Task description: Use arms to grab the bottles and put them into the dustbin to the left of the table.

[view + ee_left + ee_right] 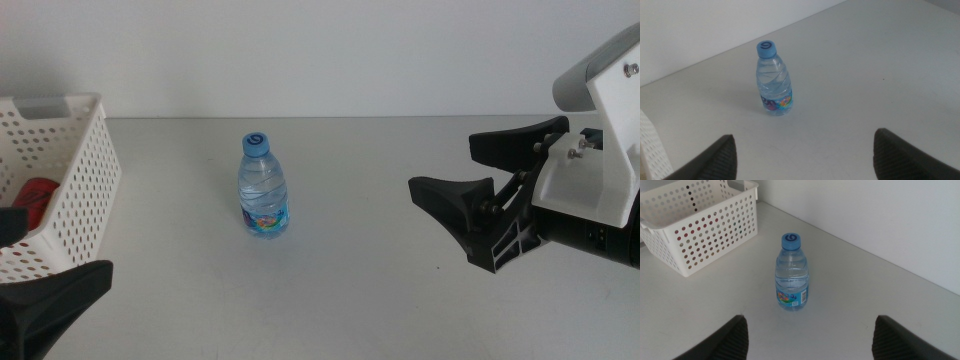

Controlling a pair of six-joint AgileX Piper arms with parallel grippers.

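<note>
The water bottle (264, 187) stood upright mid-table (380, 300), the white dustbin (75, 190) at its 9 o'clock, the spread-jawed right gripper (470, 170) at its 3 o'clock, the spread-jawed left gripper (25, 265) at 8 o'clock, both empty.

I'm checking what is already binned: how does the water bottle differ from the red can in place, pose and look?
The water bottle stands upright on the bare table, clear with a blue cap; the red can lies inside the dustbin, opaque and mostly hidden by its wall. The bottle is in plain sight of both open grippers, left and right; the can is not. Neither is held.
</note>
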